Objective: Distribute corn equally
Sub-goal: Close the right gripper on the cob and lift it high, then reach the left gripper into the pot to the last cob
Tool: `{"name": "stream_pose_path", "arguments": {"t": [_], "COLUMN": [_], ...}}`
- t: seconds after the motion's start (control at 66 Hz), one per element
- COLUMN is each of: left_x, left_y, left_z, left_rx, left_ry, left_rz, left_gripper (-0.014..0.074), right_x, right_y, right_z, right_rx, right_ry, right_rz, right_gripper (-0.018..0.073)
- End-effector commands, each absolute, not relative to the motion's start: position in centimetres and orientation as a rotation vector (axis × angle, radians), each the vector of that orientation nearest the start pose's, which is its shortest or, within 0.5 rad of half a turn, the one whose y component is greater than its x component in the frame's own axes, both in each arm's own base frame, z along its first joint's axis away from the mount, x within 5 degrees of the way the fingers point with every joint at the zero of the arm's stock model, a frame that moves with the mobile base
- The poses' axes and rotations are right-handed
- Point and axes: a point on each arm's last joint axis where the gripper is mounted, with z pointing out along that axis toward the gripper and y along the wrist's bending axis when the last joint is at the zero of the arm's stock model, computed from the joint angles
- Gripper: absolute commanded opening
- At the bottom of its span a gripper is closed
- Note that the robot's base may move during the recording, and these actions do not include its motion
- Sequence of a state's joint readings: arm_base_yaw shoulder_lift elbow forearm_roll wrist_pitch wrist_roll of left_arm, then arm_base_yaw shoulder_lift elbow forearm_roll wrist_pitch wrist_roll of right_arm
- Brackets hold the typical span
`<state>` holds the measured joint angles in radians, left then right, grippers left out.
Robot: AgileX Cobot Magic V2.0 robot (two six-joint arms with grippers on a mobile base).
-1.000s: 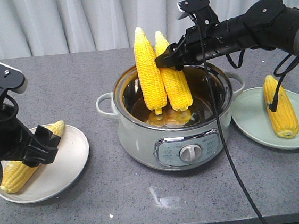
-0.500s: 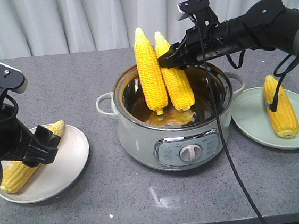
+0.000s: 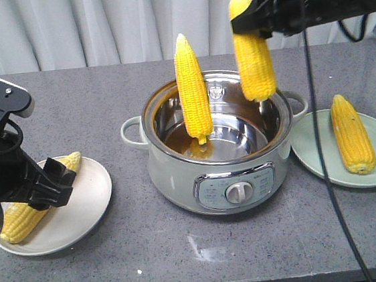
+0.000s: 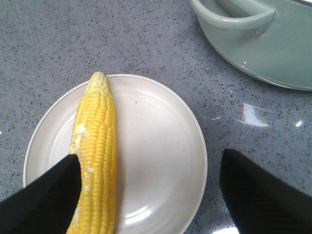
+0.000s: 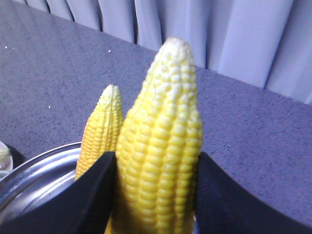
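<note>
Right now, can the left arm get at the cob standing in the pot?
Probably yes: the left pincer is open, the standing cob rises above the pot rim, and the right pincer holds the other cob off to the side.

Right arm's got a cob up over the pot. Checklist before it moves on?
1. Grip: ok, right gripper shut on the held cob, upright.
2. Held cob's base clear of the pot rim: cannot tell from this angle.
3. Gap to the second cob in the pot: ok, apart.
4. Room on the green plate beside the lying cob: ok.
5. Left side out of the way: ok, left gripper open over the white plate.
</note>
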<state>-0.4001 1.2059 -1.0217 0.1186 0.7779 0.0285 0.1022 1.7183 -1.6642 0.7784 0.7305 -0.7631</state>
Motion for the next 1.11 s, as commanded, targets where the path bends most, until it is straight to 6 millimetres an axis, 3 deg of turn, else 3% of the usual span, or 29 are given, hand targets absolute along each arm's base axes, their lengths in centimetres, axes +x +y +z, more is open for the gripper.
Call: {"name": "stream_pose_path", "arguments": {"t": [0.0,0.515,0.879,1.091], "left_x": [22.8,22.8,22.8,22.8], "left_y": [-8.9,-8.9,-8.9,-8.9], "left_z": [34.5,34.5,34.5,34.5], "left_rx": [0.565,0.565,0.565,0.565], "left_ry": [2.27,2.27,2.27,2.27], "left_rz": [-0.047,-0.047,-0.047,-0.047], "left_gripper": [0.0565,0.0565,0.0565,0.0565], "right_x": [36.5,23.7,17.4,15.2], "right_y": [7.4,5.5,4.9,4.7], "right_z": [42.5,40.6,38.1,37.0], "right_rx": [-0.471,-0.407,-0.408,-0.407], "right_ry": [1.872,1.799,1.786,1.774], "right_rz": [0.438,0.342,0.344,0.348], "right_gripper": [0.0193,0.0194,0.0194,0.0194]}}
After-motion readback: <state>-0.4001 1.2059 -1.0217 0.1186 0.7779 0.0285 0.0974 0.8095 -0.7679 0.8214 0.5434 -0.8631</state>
